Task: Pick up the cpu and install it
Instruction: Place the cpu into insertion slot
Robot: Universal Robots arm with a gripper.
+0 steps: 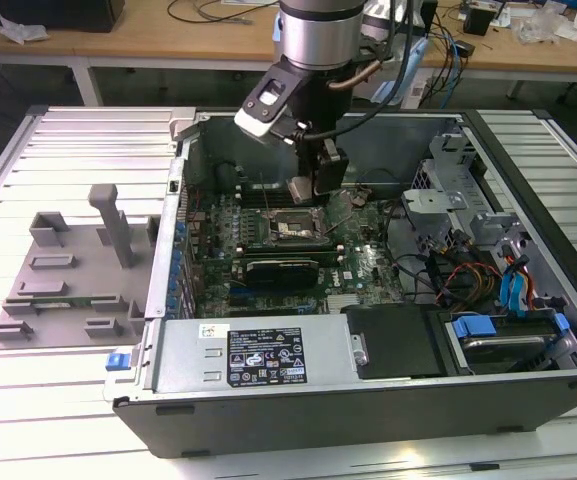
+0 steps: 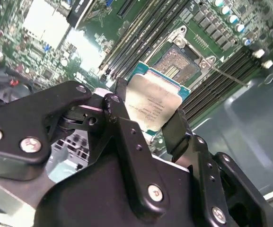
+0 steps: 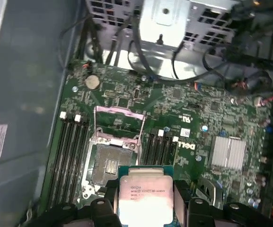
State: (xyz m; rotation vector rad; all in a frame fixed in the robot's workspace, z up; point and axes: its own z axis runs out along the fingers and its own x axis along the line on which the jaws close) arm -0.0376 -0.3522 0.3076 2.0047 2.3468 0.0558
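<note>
Fingers (image 2: 176, 130) of the black gripper (image 2: 150, 111) pinch the silver-topped square cpu (image 2: 151, 100) (by opposite edges). The first wrist view adds the dark open socket (image 3: 109, 165) nearby; the exterior view, the grey computer case (image 1: 368, 405).

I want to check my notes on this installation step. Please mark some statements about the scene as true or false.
1. The hand grips the cpu. True.
2. The cpu sits in the socket. False: the socket is empty, and the cpu is held above the board.
3. The socket's cover frame is lifted open. True.
4. The computer case is closed. False: its side is open, showing the board.
</note>
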